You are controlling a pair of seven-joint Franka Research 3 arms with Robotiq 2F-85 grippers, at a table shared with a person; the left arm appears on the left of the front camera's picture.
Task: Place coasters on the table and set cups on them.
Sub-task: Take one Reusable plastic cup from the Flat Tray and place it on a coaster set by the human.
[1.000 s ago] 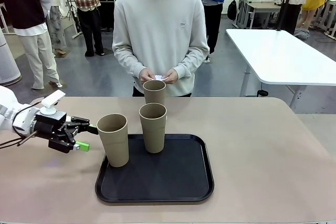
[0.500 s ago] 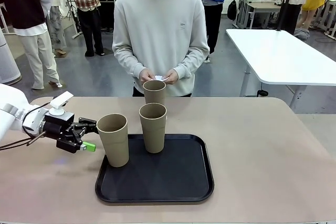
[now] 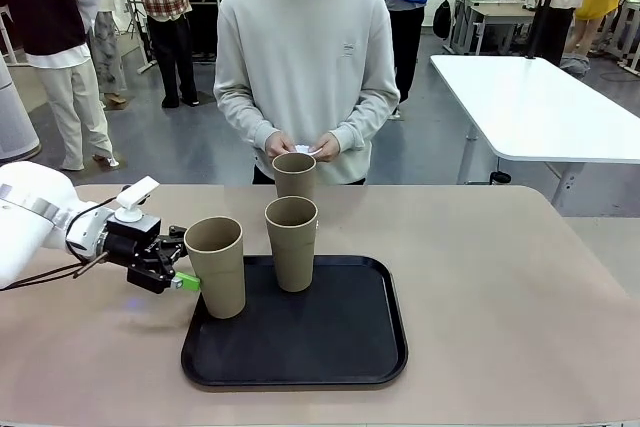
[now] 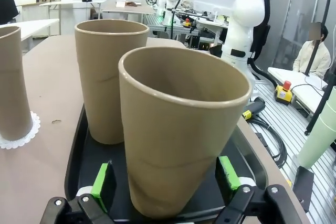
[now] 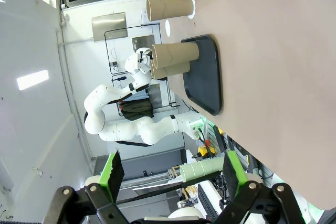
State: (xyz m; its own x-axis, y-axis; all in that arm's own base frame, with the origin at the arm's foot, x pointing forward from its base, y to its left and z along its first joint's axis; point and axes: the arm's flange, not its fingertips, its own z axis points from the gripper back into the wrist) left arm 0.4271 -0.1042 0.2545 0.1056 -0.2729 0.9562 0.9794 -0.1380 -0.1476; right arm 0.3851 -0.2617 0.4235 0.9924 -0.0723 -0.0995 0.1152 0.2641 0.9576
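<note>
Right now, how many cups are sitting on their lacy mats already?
Done: the far cup stands on a coaster on the table. In hand: the left fingers sit open either side of the near cup on the black tray, not gripping yet. Left: it and the middle cup need coasters; the person's hands hold something white.

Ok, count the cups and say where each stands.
3. Left cup: left edge of the tray, between the open fingers of the left hand; middle cup: back of the tray; far cup: on a coaster on the table, before the person. None seems hidden.
</note>
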